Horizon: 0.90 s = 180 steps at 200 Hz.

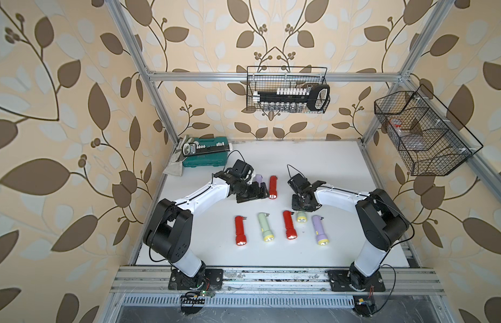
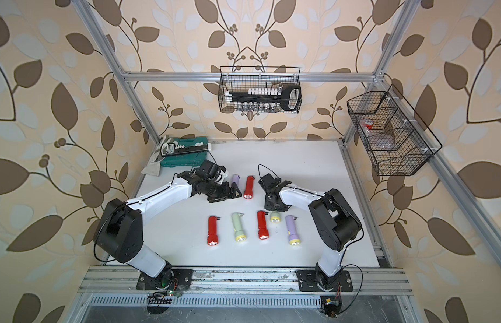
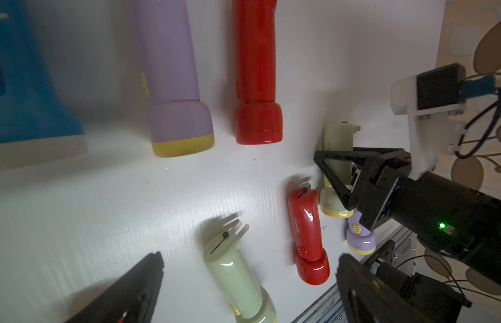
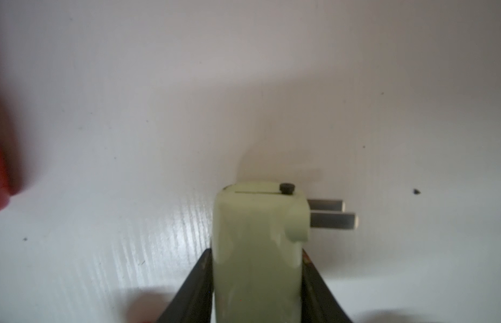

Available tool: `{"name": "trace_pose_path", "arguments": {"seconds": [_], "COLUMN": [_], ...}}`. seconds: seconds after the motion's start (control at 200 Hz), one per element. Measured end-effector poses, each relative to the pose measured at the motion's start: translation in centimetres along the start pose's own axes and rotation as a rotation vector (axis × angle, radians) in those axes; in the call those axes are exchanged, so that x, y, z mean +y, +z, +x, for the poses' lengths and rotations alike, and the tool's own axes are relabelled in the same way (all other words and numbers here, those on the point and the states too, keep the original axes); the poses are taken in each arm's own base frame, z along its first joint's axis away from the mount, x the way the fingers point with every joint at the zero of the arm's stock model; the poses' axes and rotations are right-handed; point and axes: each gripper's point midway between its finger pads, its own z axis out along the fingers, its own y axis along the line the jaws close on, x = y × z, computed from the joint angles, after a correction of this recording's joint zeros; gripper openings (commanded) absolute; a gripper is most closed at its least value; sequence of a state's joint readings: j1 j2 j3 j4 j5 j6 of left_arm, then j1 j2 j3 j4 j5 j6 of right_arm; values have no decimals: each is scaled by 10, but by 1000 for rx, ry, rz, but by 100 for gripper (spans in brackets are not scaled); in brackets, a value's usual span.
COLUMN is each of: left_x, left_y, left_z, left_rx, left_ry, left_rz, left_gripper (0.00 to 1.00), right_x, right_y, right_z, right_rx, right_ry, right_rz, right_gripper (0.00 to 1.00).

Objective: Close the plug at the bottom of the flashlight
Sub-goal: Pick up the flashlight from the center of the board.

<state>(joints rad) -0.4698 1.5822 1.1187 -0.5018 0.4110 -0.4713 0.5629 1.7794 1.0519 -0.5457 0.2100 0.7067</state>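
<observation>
My right gripper [image 4: 257,279] is shut on a pale green flashlight [image 4: 257,251] lying on the white table, one jaw against each side of its body. At its bottom end the plug [image 4: 333,215] sticks out sideways with two metal prongs. In both top views the right gripper [image 1: 302,205] covers the body, and only the yellow-rimmed head [image 1: 301,217] [image 2: 275,217] shows. My left gripper [image 1: 257,193] [image 3: 249,256] hangs open with nothing in it, just left of a red flashlight [image 1: 273,186] and over a purple flashlight [image 1: 258,179].
A front row holds a red flashlight [image 1: 240,230], a pale green one [image 1: 265,226], another red one [image 1: 289,225] and a purple one [image 1: 319,230], plugs out. A green toolbox [image 1: 207,152] sits back left. Wire baskets [image 1: 288,92] [image 1: 422,134] hang on the frame.
</observation>
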Motion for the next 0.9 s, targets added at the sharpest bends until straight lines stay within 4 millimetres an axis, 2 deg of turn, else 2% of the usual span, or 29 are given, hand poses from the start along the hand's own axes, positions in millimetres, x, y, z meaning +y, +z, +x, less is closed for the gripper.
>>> {"name": "trace_pose_path", "arguments": {"seconds": [0.24,0.415,0.65,0.715,0.9], "left_x": [-1,-1,-2,-3,-3], "left_y": [-1,-1,-4,-5,-5], "left_z": [0,0,-1,-1,-2], "left_rx": [-4,-4,-11,-13,-14], "left_ry": [3,3,6,7,8], "left_rz": [1,1,5,7,8], "left_gripper": [99,99,99,99,99], "right_x": [1,1,11,19,39], "right_y": [2,1,-2,-11,-67], "right_z": [-5,-7,-7,-11,-35], "right_rx": [-12,-19,-13,-31,-162], "right_ry": [-1,-17,-104,-139,-223], "right_rz": [10,13,-43,-89,-251], "right_gripper": [37,20,8,0,0]}}
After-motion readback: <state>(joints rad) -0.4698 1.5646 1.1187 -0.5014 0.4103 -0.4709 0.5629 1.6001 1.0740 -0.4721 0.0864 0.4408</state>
